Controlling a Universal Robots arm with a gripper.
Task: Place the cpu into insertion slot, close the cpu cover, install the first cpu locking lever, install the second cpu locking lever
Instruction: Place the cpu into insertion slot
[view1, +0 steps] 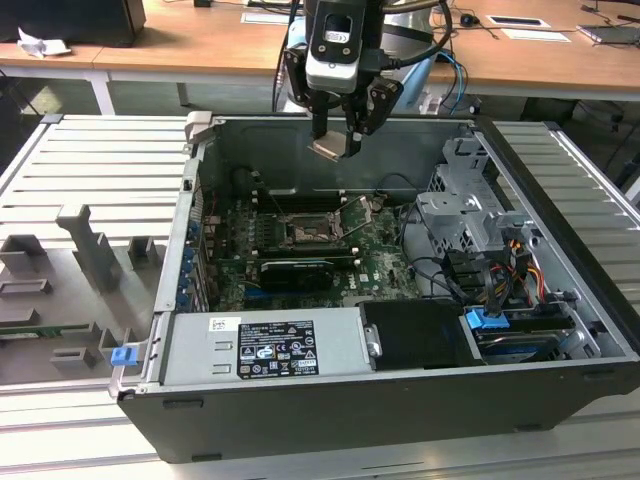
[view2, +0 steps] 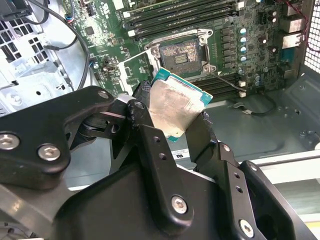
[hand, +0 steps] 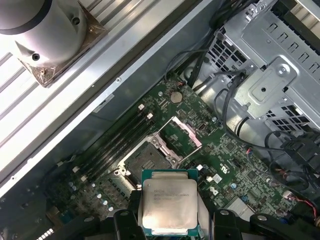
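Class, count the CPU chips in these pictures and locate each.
1: the cpu, held by the gripper above the motherboard; the insertion slot is empty.

Ext. view looks down on whole PC case (view1: 350, 420); both wrist views close over its motherboard (view2: 107, 50) (hand: 227, 150).

Silver-grey cpu (hand: 167, 202), green motherboard (view1: 380, 262)

An open computer case (view1: 350, 420) holds a grey power supply (view1: 265, 345) and metal drive cage (view1: 465, 215).
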